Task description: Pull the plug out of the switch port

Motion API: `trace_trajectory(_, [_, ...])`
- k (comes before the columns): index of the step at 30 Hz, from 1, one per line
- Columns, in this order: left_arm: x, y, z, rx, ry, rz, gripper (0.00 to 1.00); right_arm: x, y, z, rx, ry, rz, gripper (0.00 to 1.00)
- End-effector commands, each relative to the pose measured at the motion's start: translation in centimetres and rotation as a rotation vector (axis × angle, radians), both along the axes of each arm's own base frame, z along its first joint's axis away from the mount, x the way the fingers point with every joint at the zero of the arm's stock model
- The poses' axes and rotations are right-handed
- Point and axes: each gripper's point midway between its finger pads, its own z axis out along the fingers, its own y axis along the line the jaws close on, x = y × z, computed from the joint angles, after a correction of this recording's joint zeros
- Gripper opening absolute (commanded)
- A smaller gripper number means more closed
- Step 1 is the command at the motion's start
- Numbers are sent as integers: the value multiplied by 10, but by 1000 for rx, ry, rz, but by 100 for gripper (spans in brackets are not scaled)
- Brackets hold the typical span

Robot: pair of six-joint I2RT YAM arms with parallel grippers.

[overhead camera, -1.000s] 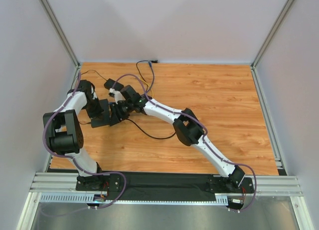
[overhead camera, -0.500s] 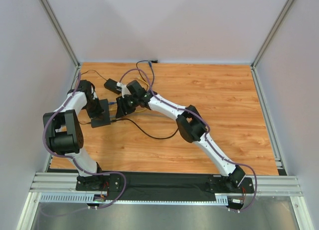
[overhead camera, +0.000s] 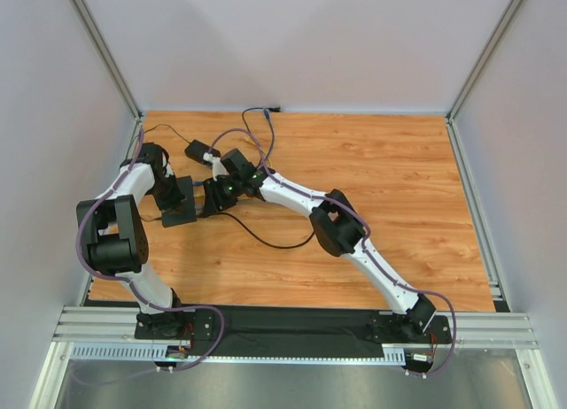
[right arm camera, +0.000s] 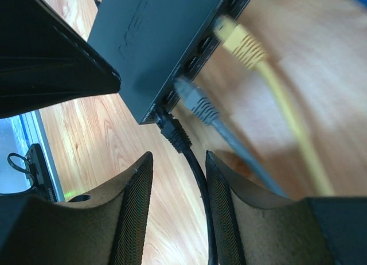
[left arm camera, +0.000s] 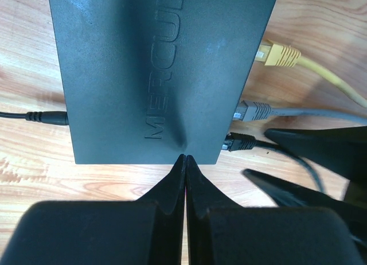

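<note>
The switch is a flat black box lying at the table's left. Four plugs sit in the sockets on its edge: a blue plug, a yellow plug, a grey plug and a black plug. My left gripper is shut, its tips resting on the switch's near edge. My right gripper is open just behind the black plug. That plug's cable runs between the fingers, close to the right one and unclamped. The black plug is seated in its port.
A small black power brick lies behind the switch with a lead running to the back wall. A power lead enters the switch's opposite side. The black cable loops over the wood towards the right arm. Grey walls close in left, right and back.
Half a second ago the right gripper was a little farther from the switch; now it is at the port edge, straddling the black cable. The left arm has not moved.
</note>
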Motion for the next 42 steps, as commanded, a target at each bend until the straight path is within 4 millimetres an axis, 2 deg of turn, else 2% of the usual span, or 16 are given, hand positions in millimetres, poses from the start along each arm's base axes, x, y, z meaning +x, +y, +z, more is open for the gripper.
trace_trajectory(1, [1, -2, 7, -4, -31, -17, 0, -8, 12, 22, 50, -6, -9, 44])
trace_trajectory(6, [4, 1, 11, 10, -42, -12, 0, -9, 8, 11, 46, 58, -74, 45])
trace_trajectory(11, [10, 11, 20, 29, -47, 8, 0, -4, 17, 4, 70, 164, -158, 47])
trace_trajectory(15, [12, 35, 30, 65, -48, 86, 0, -4, 20, 4, 80, 222, -184, 48])
trace_trajectory(19, [11, 64, 27, 108, -6, 168, 0, -4, 12, 2, 58, 299, -217, 45])
trace_trajectory(21, [10, 69, 23, 115, 7, 185, 0, -10, 10, 1, 40, 333, -216, 45])
trace_trajectory(24, [6, 68, 11, 109, 32, 193, 0, -12, 7, -2, 13, 337, -237, 44])
trace_trajectory(31, [-3, 65, -1, 105, 60, 182, 0, -15, 5, -18, -51, 302, -253, 44])
trace_trajectory(38, [-10, 56, -11, 63, 74, 177, 0, -27, 23, -18, -11, 342, -240, 43])
trace_trajectory(42, [-14, 52, -15, 42, 82, 179, 0, -27, 32, -18, 22, 363, -242, 42])
